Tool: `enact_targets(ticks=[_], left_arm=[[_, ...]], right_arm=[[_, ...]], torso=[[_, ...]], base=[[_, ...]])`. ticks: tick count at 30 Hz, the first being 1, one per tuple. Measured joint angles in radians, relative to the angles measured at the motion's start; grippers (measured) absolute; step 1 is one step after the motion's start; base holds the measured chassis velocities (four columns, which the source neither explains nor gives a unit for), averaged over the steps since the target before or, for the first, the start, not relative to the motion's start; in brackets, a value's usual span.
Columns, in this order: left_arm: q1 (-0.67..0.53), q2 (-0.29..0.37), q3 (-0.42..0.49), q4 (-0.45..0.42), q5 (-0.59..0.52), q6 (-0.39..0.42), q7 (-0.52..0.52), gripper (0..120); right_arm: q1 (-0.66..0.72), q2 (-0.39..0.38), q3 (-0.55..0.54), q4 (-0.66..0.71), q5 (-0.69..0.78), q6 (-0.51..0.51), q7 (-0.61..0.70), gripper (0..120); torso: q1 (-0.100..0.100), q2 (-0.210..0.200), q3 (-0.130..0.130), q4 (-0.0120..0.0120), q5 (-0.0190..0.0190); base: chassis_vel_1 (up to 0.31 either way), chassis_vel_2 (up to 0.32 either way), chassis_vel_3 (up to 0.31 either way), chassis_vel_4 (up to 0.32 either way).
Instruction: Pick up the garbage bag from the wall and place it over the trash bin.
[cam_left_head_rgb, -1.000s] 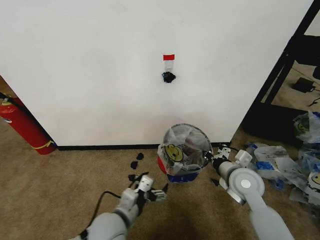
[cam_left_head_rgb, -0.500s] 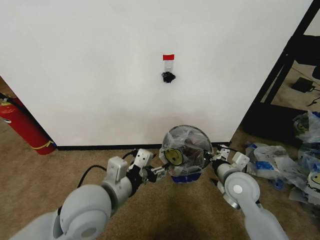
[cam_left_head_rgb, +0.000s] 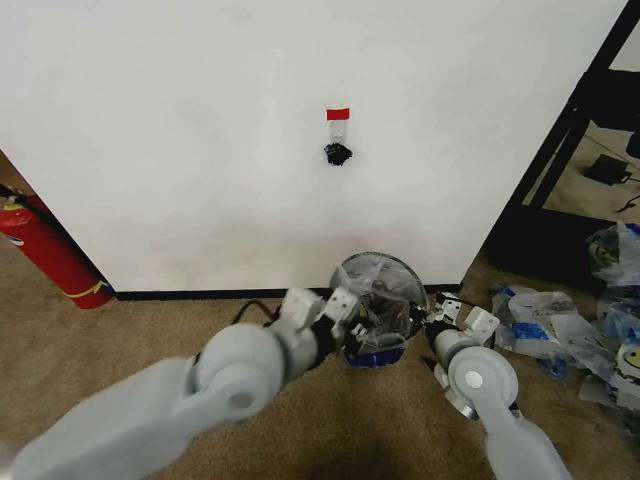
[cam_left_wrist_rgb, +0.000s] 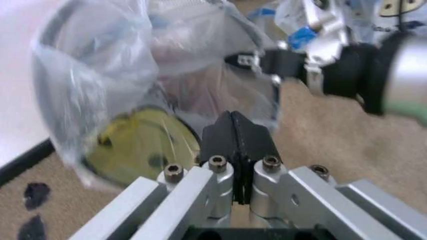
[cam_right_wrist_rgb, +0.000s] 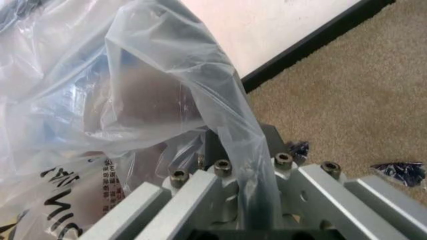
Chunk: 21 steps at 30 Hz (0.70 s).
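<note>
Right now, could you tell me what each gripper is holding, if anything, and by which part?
The right gripper is shut on the garbage bag, pinching a fold of its thin edge at the trash bin. The left gripper is shut beside the bag's smiley face; whether it pinches plastic cannot be told.

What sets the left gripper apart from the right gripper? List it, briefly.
The left gripper sits at the trash bin's left side, by the smiley face; the right gripper sits at its right side. The right gripper pinches the garbage bag's film; the left gripper shows no film in its grip. Both are shut, close to the bin.
</note>
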<state>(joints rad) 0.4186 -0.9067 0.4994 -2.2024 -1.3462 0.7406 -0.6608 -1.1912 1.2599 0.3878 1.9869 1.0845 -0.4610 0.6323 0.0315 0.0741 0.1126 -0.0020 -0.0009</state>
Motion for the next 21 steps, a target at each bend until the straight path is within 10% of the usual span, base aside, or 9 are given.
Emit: enact_targets(ticks=[21], left_arm=[[-0.286,-0.238,0.331,0.329,-0.076,-0.004,-0.184,0]], right_arm=[[-0.003,0.011,0.009,-0.010,-0.059,0.008,-0.024,0]], torso=[[0.000,0.000,0.000,0.0005,-0.0002]], base=[[0.000,0.000,0.000,0.000]])
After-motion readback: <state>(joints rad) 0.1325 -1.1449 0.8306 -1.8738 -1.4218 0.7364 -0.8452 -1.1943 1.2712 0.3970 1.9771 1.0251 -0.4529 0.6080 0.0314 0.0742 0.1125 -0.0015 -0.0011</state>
